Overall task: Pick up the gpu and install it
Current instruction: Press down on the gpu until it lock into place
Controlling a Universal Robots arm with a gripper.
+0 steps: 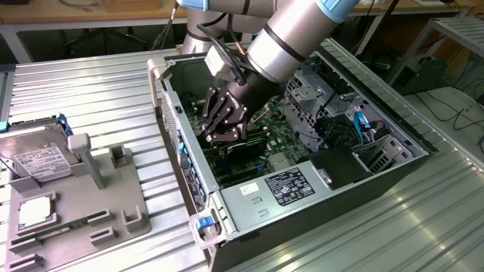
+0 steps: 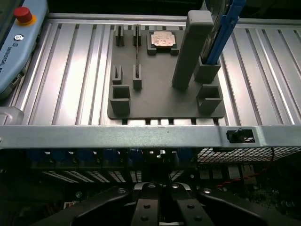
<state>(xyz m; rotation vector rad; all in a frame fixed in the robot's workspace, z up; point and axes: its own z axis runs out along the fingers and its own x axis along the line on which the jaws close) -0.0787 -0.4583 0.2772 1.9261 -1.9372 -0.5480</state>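
Observation:
The gpu (image 1: 248,151) is a thin black card standing on edge inside the open computer case (image 1: 175,119), down at the green motherboard. My gripper (image 1: 221,136) reaches into the case from above, and its fingertips sit at the card's end nearest the case's rear wall. The fingers are shut, pressed together. In the wrist view the gripper (image 2: 162,188) shows its two black fingers closed side by side below the case's rear wall (image 2: 141,135). The card's edge is not pinched between them.
A grey parts fixture (image 1: 83,192) lies on the ribbed metal table at the exterior view's left, holding a silver hard drive (image 1: 34,156), a processor chip (image 1: 34,211) and a green memory stick (image 1: 72,225). A teach pendant (image 2: 19,42) lies left of the fixture (image 2: 160,94) in the wrist view. Drive cages and cables crowd the case's interior.

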